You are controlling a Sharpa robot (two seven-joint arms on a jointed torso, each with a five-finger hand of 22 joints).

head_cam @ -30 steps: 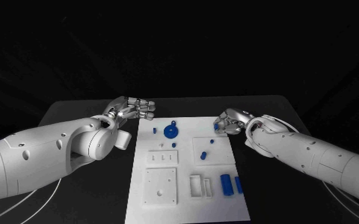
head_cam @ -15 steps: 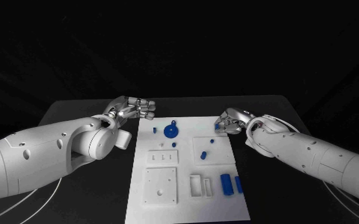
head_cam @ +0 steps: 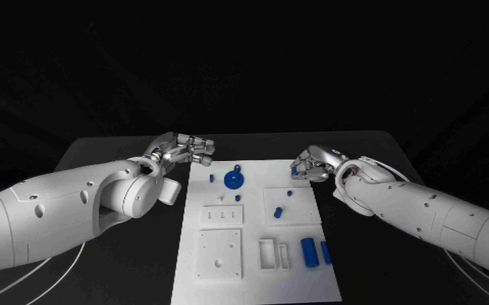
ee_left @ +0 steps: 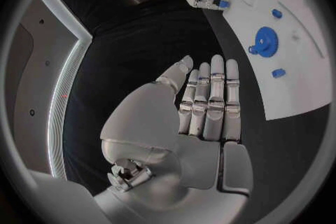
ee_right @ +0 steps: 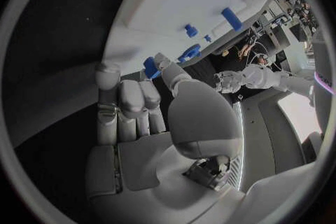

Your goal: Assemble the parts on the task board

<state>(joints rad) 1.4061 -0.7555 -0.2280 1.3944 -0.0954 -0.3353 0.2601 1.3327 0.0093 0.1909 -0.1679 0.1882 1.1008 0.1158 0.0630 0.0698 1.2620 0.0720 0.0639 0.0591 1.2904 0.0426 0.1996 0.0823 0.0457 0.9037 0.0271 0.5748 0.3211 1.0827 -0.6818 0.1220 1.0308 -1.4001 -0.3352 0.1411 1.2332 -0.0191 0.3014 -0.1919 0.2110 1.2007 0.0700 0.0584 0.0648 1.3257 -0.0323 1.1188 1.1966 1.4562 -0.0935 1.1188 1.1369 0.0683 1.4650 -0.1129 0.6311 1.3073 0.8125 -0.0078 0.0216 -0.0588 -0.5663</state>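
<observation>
1. task board [head_cam: 255, 277] — one white plate, lying on the black worktop [head_cam: 102, 157] between the two arms, its long axis running from near the robot to far.
2. blue parts on the board, counted in the head view: one gear [head_cam: 233, 176] near the far end; two small pegs round it; two pieces on the raised square pad, one of them an oblong peg [head_cam: 277, 212]; two cylinders [head_cam: 309, 250] side by side near the right edge, their long axes along the board's length.
3. left hand [head_cam: 184, 150] — just off the board's far left corner, fingers straight and close together in the left wrist view, holding nothing.
4. right hand [head_cam: 311, 164] — at the board's far right edge, fingers curled in; a small blue part [ee_right: 151, 67] is pinched between thumb and fingertips.
</observation>
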